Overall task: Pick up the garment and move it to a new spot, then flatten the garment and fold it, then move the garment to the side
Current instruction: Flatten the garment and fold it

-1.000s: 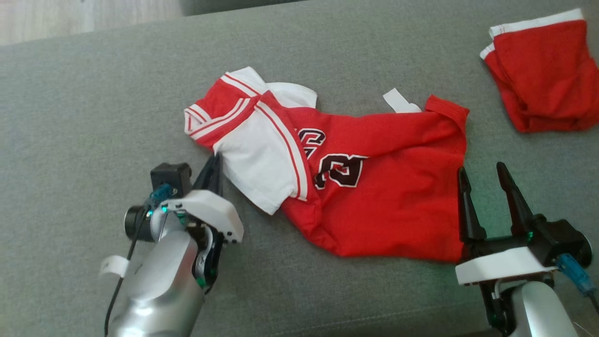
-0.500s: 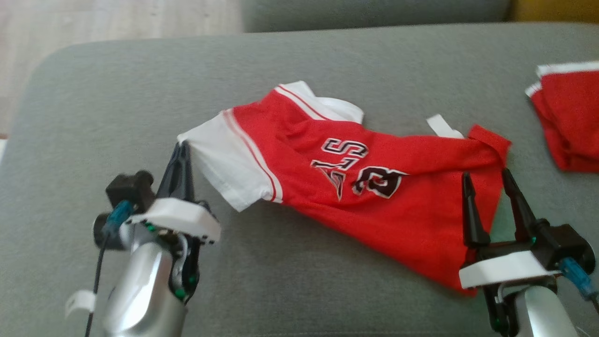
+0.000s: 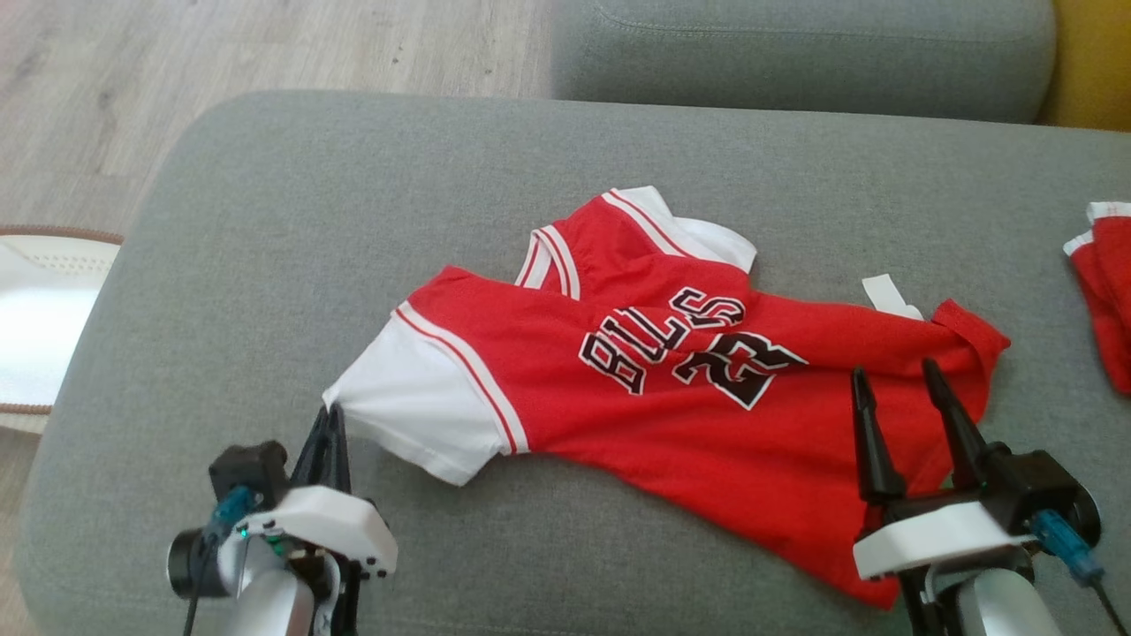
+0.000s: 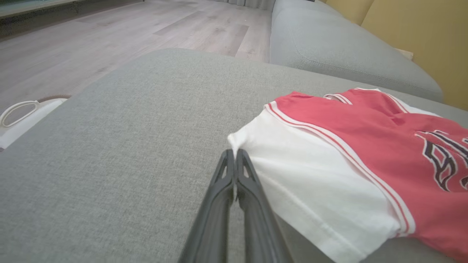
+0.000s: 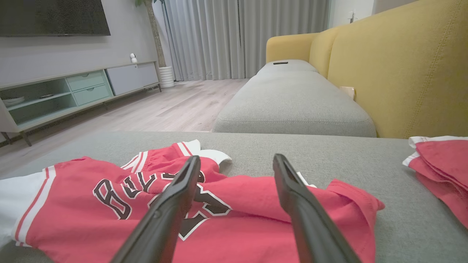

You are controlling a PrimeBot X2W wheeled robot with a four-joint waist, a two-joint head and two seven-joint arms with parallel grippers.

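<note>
1. Gripping only a thin pinch: L end effector (image 3: pixel 331 424) is closed on the white sleeve (image 3: pixel 415 411) corner of the jersey (image 3: pixel 671 415), which lies mid sofa seat (image 3: pixel 177 265). Could slip if tugged.
2. R end effector (image 3: pixel 891 371) is open over the hem end, holding nothing. A one-sided pull may skew the cloth.
3. Seat's L edge is near. Red garment (image 3: pixel 1104 291) at R limits spread.

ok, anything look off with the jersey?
Yes: the jersey lies diagonally on the cushion, not flat. Its far sleeve is bunched and folded over, and the hem corner is curled. The left gripper pinches the near white sleeve; the right gripper is open.
</note>
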